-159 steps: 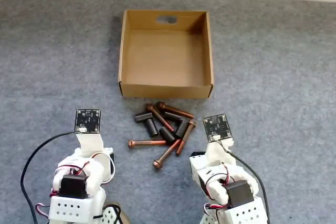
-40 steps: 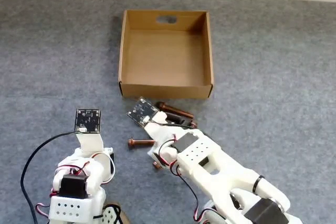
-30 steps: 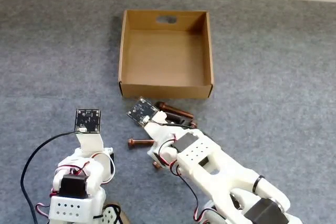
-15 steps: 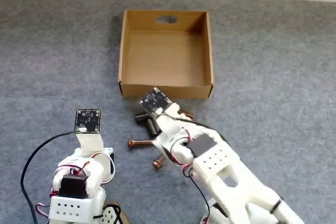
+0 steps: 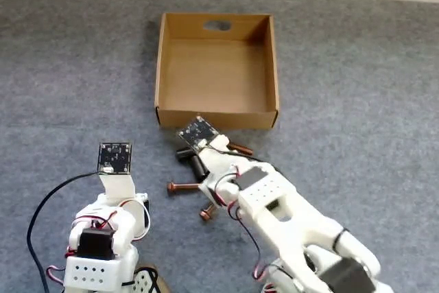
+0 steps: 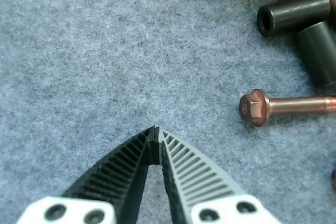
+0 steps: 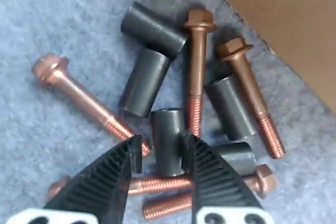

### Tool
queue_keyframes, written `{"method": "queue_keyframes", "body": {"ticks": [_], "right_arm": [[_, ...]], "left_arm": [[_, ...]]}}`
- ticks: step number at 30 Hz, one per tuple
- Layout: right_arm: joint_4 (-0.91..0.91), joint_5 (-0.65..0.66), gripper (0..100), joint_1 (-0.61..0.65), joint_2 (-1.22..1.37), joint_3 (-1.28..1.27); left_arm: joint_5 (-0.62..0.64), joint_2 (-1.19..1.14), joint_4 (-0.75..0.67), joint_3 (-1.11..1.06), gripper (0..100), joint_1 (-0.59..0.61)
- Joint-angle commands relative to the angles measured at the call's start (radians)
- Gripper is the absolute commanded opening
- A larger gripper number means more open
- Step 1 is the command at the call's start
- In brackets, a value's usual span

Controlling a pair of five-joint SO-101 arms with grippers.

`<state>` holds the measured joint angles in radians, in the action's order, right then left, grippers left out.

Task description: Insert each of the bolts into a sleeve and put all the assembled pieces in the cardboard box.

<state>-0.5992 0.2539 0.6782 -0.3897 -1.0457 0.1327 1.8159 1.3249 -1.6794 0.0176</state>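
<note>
Sleeves (image 7: 152, 30) and bolts (image 7: 197, 72) lay jumbled on the carpet (image 5: 357, 101) just before the box (image 5: 216, 119). We saw our right gripper (image 7: 160, 153) spread astride one sleeve (image 7: 168, 132). Our left gripper (image 6: 156, 132) was pressed together over carpet near a bolt (image 6: 286, 106).

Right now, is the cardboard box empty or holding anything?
Empty. The box has a bare floor; the bolts and sleeves lie outside it.

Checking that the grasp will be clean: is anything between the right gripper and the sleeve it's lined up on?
Nothing visible. The open right gripper straddles the sleeve, though a bolt has its threaded end right beside one finger.
</note>
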Motion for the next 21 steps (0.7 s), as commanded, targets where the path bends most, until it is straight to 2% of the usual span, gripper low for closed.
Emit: {"method": "queue_keyframes", "body": {"ticks": [1,3,7,12,16,21], "right_arm": [[0.007,0.002,12.7,-0.005,0.042,0.038],[0.007,0.005,12.7,-0.005,0.047,0.038],[0.008,0.092,12.7,-0.005,0.074,0.036],[0.010,0.092,12.2,-0.005,0.145,0.056],[0.008,0.092,0.5,-0.005,0.168,0.074],[0.004,0.091,0.4,-0.005,0.156,0.074]], "left_arm": [[0.005,0.007,0.003,-0.018,1,-0.010],[0.005,0.007,0.003,-0.018,1,-0.010],[0.005,0.007,0.003,-0.018,1,-0.010],[0.005,0.007,0.003,-0.018,1,-0.010],[0.005,0.007,0.003,-0.018,1,-0.010],[0.005,0.007,0.003,-0.018,1,-0.010]]}}
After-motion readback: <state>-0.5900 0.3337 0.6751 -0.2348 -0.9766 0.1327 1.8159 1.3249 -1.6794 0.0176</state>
